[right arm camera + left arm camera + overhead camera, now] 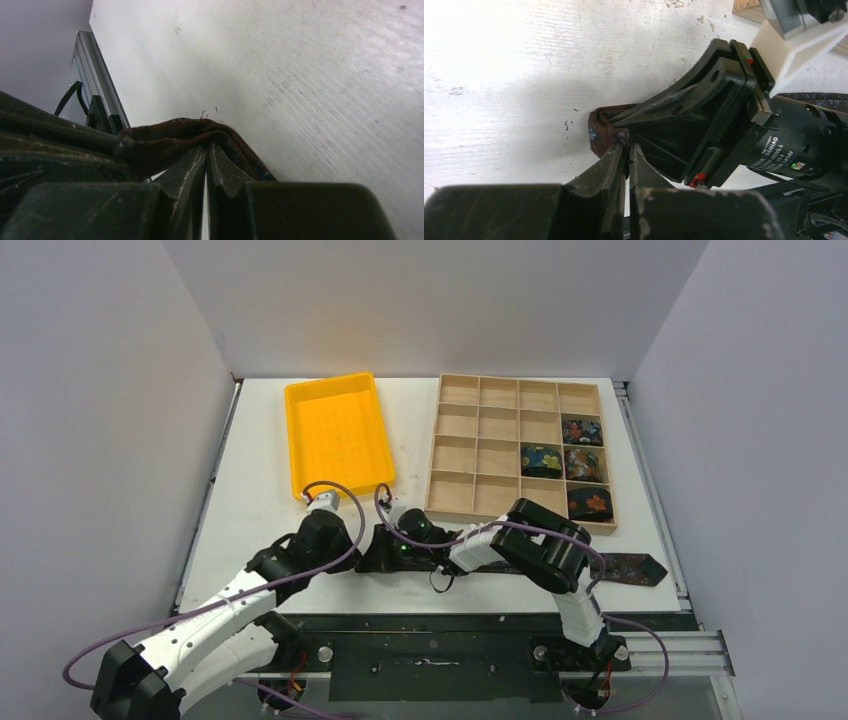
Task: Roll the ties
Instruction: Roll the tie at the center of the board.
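Note:
One dark tie with a reddish, blue-flecked print lies along the table's front edge; its wide end point(630, 568) shows at the right. Both grippers meet at its narrow end. My left gripper point(368, 558) is shut, its fingertips point(628, 148) pinching the folded tie end point(599, 132). My right gripper point(386, 548), seen opposite in the left wrist view point(674, 115), is shut on the same fold point(170, 137), with its tips point(206, 146) under the fabric. Several coiled floral ties point(586, 464) sit in the cells of the wooden tray point(500, 400).
A yellow plastic tray point(338, 435) stands at the back left, beside the wooden tray. The wooden tray's near edge is just behind the right arm's elbow point(545, 545). A metal rail point(95, 80) runs along the table edge.

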